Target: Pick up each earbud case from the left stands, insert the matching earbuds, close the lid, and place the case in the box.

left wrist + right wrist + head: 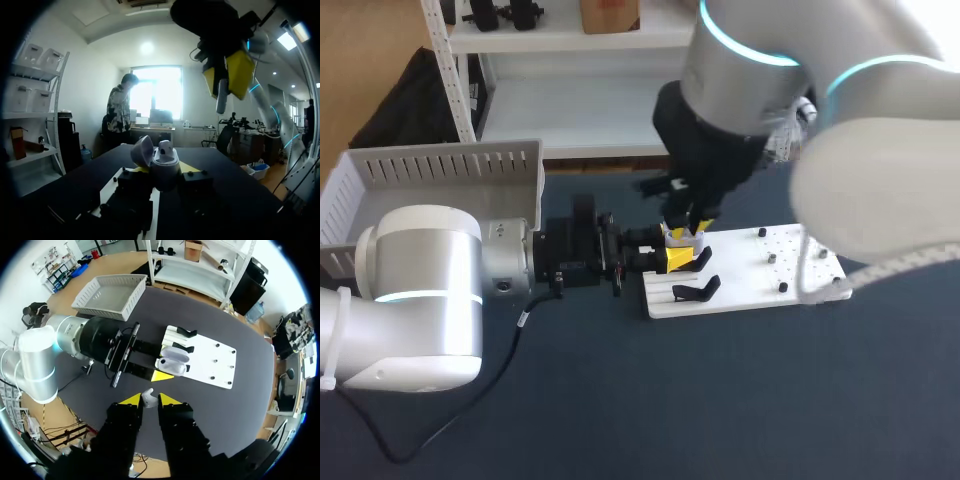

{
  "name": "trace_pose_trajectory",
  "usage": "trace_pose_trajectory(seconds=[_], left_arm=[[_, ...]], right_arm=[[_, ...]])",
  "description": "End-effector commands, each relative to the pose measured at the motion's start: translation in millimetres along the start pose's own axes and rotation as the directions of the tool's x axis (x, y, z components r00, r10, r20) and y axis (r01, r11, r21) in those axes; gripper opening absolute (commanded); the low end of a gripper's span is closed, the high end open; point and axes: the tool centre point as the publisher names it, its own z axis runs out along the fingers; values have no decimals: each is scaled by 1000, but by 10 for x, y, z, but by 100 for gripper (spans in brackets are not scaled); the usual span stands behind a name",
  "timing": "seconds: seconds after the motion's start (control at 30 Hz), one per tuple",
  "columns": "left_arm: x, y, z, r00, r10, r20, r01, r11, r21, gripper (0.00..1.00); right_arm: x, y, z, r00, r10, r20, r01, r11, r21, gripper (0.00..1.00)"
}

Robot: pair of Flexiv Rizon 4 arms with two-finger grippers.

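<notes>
earbud case (173, 360), lid open, sits clamped in my left hand (165, 171) over the white stand plate (215, 360), while my right hand (146, 401), pinched on an earbud (147, 397) hanging stem-down, hovers just above and slightly aside, so i judge a small shift precedes descent.

A dark blue-grey table (720, 400) sits at centre. White metal shelving (570, 100) stands beyond its far edge on tan wooden floor (370, 60). A bright window (155, 87) glows past the table's end.
</notes>
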Motion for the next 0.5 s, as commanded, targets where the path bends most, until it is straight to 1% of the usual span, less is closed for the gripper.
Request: trace_pose_trajectory(seconds=[0.03, 0.43, 0.5], left_arm=[[6, -6, 5, 1000, 1, 3, -1, 1000, -5, 0], [6, -6, 5, 1000, 1, 3, -1, 1000, -5, 0], [6, -6, 5, 1000, 1, 3, -1, 1000, -5, 0]], right_arm=[[-154, 23, 146, 1000, -10, -27, 10, 1000, 20, 0], [-234, -125, 360, 999, -1, -37, 3, 999, 40, 0], [-234, -138, 383, 1000, -5, -26, 6, 999, 41, 0]])
